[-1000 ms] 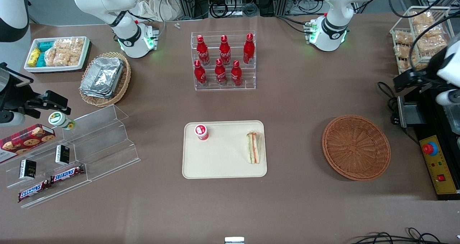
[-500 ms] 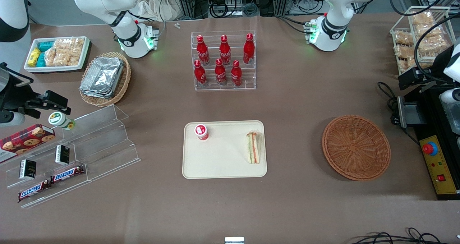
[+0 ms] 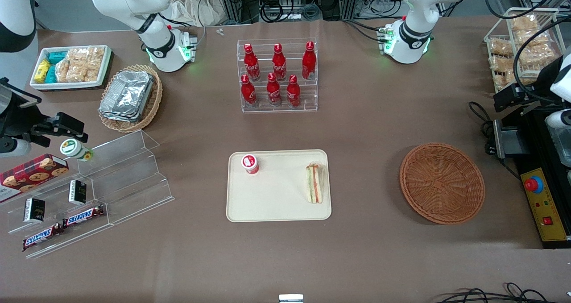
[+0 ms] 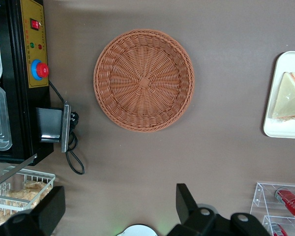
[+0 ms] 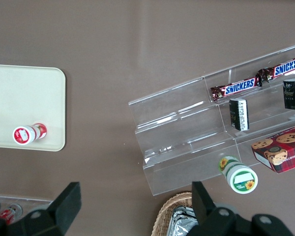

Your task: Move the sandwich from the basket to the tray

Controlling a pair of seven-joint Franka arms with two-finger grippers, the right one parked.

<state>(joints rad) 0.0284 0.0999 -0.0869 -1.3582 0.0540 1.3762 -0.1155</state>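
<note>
The sandwich, a wrapped wedge with orange and green layers, lies on the cream tray, close to the tray edge that faces the basket. The round reddish-brown wicker basket holds nothing. My left gripper hangs high at the working arm's end of the table, farther from the front camera than the basket. It is open, with only bare table between its fingers.
A small red-and-white bottle stands on the tray. A rack of red cola bottles is farther back. A control box with a red button and a wire rack of snacks flank the basket.
The left gripper drew a little farther toward the working arm's end of the table, then held still. Sandwich, tray and basket have not moved.
</note>
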